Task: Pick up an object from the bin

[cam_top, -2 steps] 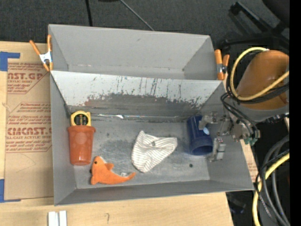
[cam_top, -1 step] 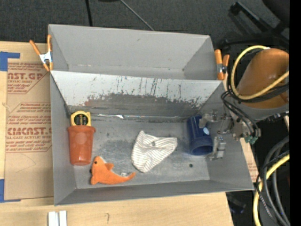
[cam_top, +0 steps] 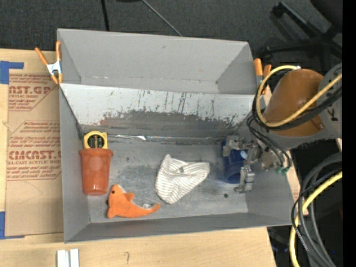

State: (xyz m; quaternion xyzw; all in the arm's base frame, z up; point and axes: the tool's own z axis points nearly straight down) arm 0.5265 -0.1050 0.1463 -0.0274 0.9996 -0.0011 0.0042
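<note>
My gripper point(cam_top: 238, 163) is low at the right end of the bin floor and stands open. One finger point(cam_top: 243, 181) shows at the near side of a small blue thing point(cam_top: 231, 166), the other at its far side. The blue thing rests on the floor between them, partly hidden by the gripper. A crumpled white cloth with grey stripes point(cam_top: 179, 177) lies just left of it, apart from the fingers.
At the left end lies an orange cup point(cam_top: 95, 171) with a yellow tape measure point(cam_top: 95, 141) behind it. An orange fish-shaped toy point(cam_top: 127, 204) lies near the front wall. The arm's orange cover and cables hang over the bin's right rim.
</note>
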